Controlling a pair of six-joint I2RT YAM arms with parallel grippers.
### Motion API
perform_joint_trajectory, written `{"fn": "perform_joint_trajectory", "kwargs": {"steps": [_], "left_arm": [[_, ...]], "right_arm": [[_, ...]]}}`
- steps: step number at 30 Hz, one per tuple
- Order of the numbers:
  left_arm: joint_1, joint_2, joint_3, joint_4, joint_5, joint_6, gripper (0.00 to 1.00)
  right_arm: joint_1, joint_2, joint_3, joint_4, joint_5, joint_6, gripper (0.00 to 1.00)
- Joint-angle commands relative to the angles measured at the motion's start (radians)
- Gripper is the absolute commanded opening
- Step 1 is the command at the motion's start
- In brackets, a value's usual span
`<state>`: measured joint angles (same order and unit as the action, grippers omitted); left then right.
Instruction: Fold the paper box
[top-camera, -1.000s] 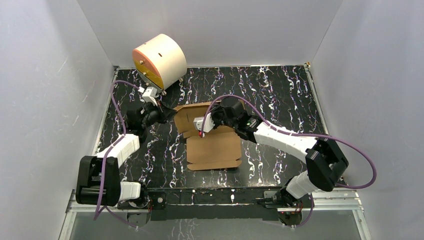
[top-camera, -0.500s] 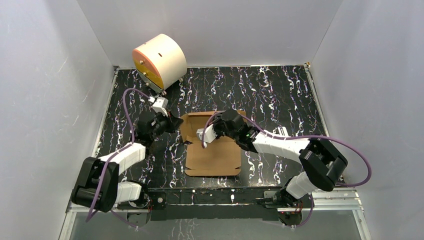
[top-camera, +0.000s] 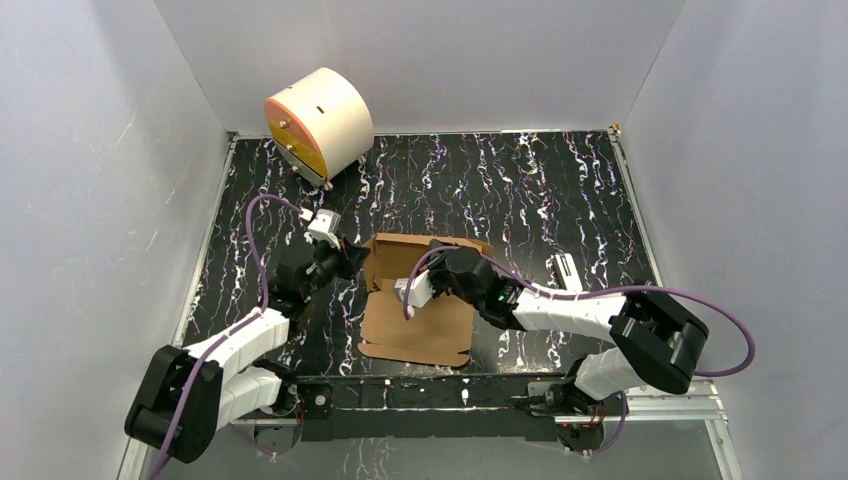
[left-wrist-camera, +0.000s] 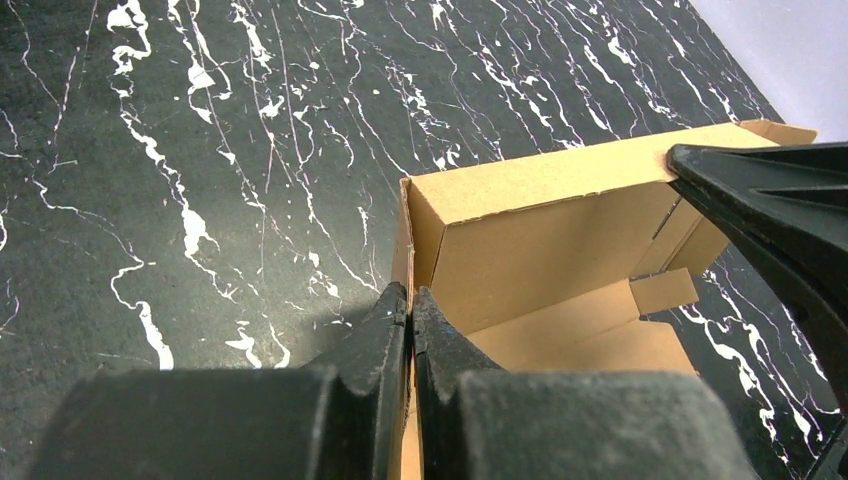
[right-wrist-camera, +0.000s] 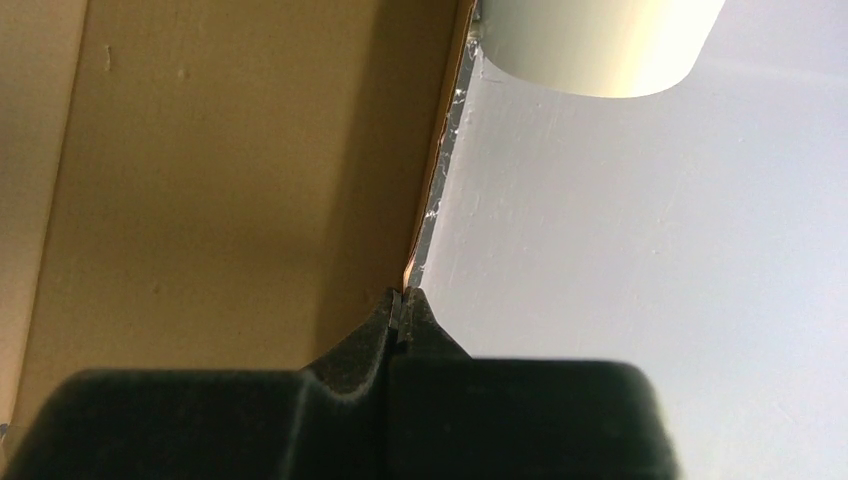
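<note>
paper box (top-camera: 420, 330), long axis far-near, walls up at far end; l hand (left-wrist-camera: 410, 303) + r hand (right-wrist-camera: 403, 303) clamped on its edges

Black tabletop (top-camera: 540, 180) w/ white marble veins, boxed by plain pale-grey walls (top-camera: 450, 60) on 3 sides; metal rail (top-camera: 440, 408) at near edge; even light.

The right arm (top-camera: 560, 305) covers part of the paper box (top-camera: 420, 335) — the left fingers (left-wrist-camera: 368, 350) are on its left edge.
</note>
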<state>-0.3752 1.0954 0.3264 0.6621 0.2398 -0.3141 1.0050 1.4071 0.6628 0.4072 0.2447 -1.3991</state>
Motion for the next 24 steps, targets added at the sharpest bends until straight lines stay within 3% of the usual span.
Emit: {"fn": "perform_joint_trajectory", "kwargs": {"steps": [1,9,16,24], "left_arm": [[-0.04,-0.06,-0.038,-0.009,-0.043,0.012,0.0],[-0.105,-0.156,-0.11,-0.032,-0.107,0.0,0.0],[-0.125,-0.242,-0.17,-0.051,-0.125,-0.03,0.03],[-0.129,-0.185,-0.122,0.001,-0.142,-0.035,0.07]], "right_arm": [[0.07,-0.026,-0.053,0.137,0.023,-0.027,0.0],[0.147,-0.024,-0.152,0.332,0.147,-0.132,0.0],[0.176,0.005,-0.172,0.394,0.22,-0.228,0.0],[0.175,0.101,-0.173,0.566,0.242,-0.287,0.0]]}}
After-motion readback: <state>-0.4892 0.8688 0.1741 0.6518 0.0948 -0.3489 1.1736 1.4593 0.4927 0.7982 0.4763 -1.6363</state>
